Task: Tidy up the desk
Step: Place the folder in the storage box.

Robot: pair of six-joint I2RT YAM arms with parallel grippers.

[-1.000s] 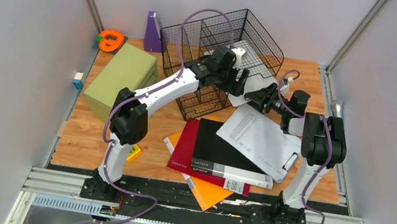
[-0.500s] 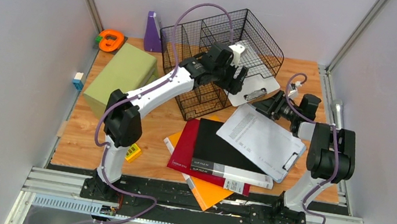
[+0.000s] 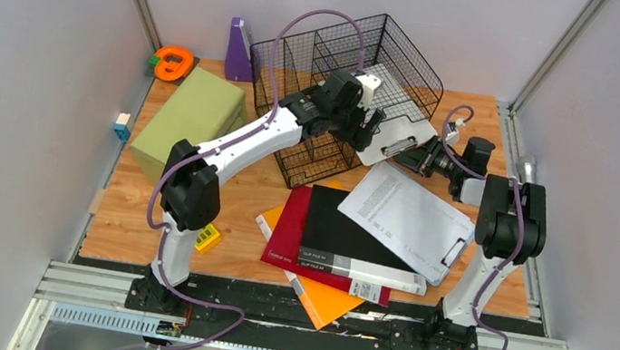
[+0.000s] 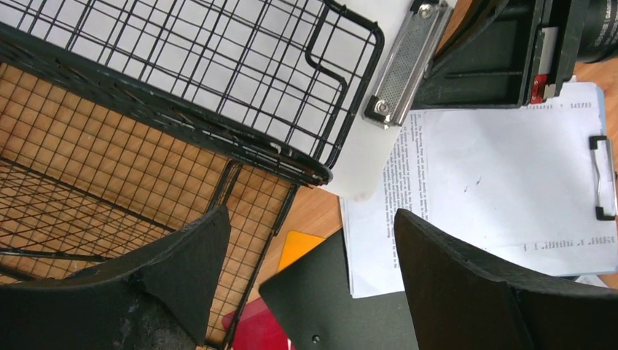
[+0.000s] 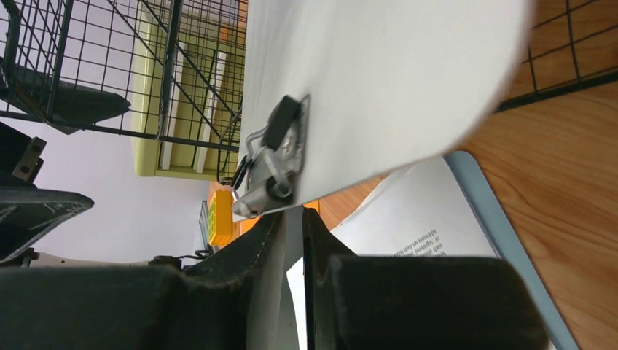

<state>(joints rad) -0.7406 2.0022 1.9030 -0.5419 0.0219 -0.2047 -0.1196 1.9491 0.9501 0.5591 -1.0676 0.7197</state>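
The desk [image 3: 137, 206] is a light wood tabletop strewn with items. A white clipboard [image 3: 393, 130] with a metal clip [image 5: 273, 160] sticks out of the lower tier of a black wire basket [image 3: 348, 71]. My right gripper [image 3: 410, 158] [image 5: 293, 215] is shut, with nothing between its fingers, at the edge of that clipboard [image 5: 386, 80], just beside the clip. My left gripper [image 3: 372, 129] [image 4: 312, 215] hangs open above the basket's front corner [image 4: 182, 87], with nothing between its fingers. Below it lie the white clipboard [image 4: 364, 168] and a printed sheet.
A grey clipboard with a printed page [image 3: 410, 218] lies on a black folder [image 3: 339, 234], a red folder [image 3: 285, 226] and an orange one [image 3: 321, 300]. A green box [image 3: 190, 122], a purple object [image 3: 239, 51], an orange item [image 3: 173, 61] and a yellow block [image 3: 208, 238] sit at the left.
My right gripper pulled back a little, returned to the white clipboard and closed at its edge. The left gripper shifted slightly and stayed open.
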